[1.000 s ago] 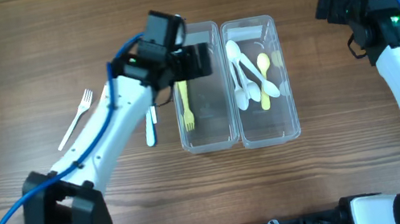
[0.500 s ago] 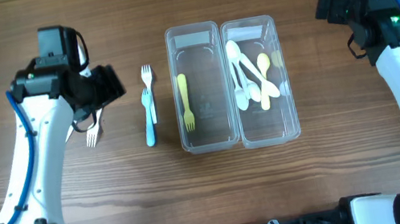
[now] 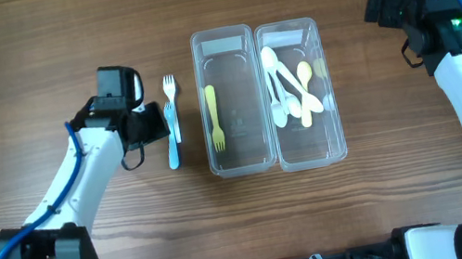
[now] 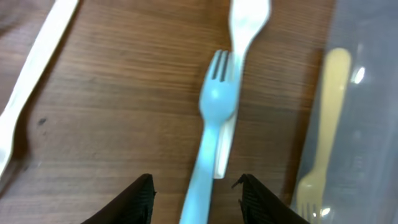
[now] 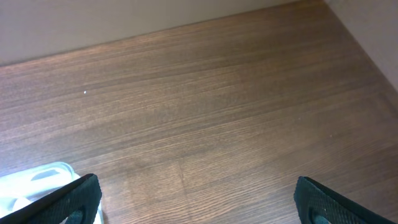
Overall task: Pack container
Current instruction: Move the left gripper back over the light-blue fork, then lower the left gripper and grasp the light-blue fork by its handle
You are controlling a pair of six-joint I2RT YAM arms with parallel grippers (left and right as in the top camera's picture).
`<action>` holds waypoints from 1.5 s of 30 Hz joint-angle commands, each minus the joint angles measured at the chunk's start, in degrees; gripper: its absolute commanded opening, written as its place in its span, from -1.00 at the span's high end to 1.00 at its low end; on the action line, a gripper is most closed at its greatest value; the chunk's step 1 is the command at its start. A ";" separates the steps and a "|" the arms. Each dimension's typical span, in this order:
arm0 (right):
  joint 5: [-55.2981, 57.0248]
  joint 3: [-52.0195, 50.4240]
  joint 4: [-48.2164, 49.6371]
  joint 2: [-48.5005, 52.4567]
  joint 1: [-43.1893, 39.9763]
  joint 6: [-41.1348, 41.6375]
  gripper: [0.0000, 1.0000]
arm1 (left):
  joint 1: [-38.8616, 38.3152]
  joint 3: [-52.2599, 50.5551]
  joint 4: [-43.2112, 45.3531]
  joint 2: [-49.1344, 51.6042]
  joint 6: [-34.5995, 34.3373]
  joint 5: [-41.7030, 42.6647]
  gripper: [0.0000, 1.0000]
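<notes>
Wooden table (image 3: 11,53) beneath it all, mostly bare out to the left of the left claw (image 3: 158,123).

Just to that claw's right, two clear tubs side by side: first the fork tub (image 3: 252,140), then beyond it the spoon tub (image 3: 334,136). Sorted by type, judging by the contents, hence the nearer one as home for forks.

Well beyond both tubs, right claw (image 3: 379,1) parked high near the far right corner. Spread fully wide, nothing between its fingers, looking down at bare wood. Likely kept there so as not to crowd the work.

Left claw about half open, lowered over the loose cutlery, fingers (image 4: 142,199) standing either side of a handle with wood showing in both gaps. Gripping nothing yet; narrowed probably to suit a slim handle.

Inside the spoon tub, a heap of white and yellow spoons (image 3: 286,92). Inside the fork tub, a single yellow fork (image 3: 213,114), laid lengthwise to fit.

Between the left claw's fingers, blue fork (image 4: 208,137), tines pointing away, resting on top of a white fork (image 4: 247,25) poking out ahead. Stacked thus; care needed to pinch only the upper handle and avoid lifting both.

Off to the claw's left, two more white forks (image 4: 31,81), apart from the pair.

Packing partly done by this reckoning: four forks not yet in the tub.
</notes>
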 commanded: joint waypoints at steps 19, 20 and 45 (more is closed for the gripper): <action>0.22 0.42 0.11 0.31 -0.07 -1.03 -1.00 | -2.86 -0.37 2.12 10.23 3.61 -0.98 0.19; 0.22 0.42 0.11 0.31 -0.07 -1.01 -1.00 | -2.86 -0.37 2.12 10.49 3.61 -0.98 0.19; 0.22 0.42 0.11 0.31 -0.07 -1.01 -0.99 | -6.43 -0.37 2.10 13.90 3.63 -3.26 0.21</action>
